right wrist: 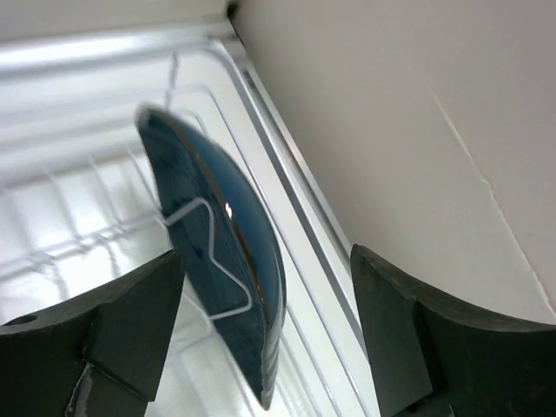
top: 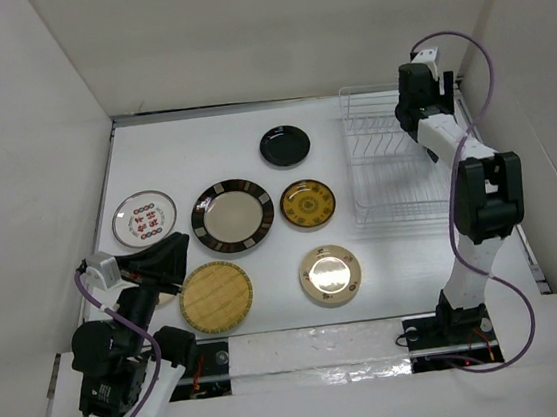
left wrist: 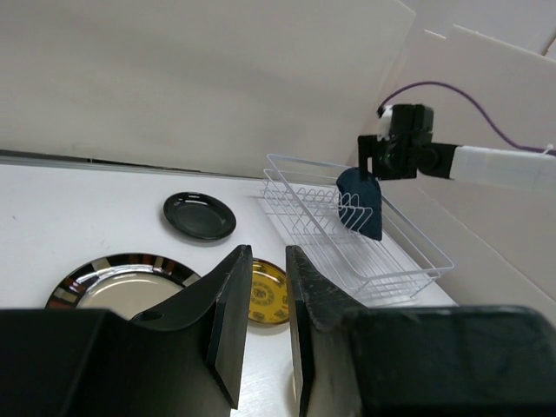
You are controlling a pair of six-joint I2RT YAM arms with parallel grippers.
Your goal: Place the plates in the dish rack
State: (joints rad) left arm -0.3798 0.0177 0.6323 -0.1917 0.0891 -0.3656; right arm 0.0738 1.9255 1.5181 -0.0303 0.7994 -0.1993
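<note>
Right wrist — glossy teal-blue plate (right wrist: 213, 261) stands upright in white-wire dish rack (right wrist: 291, 200).

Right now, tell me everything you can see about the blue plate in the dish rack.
The blue plate is a round, glossy teal dish, glazed ceramic by its look, with a thin lighter line near the rim. It stands on edge, tilted, among the white wire prongs of the dish rack, toward the rack's far end. One wire prong crosses its face and seems to prop it. The right end effector straddles it with jaws open; neither finger appears to touch it.
</note>
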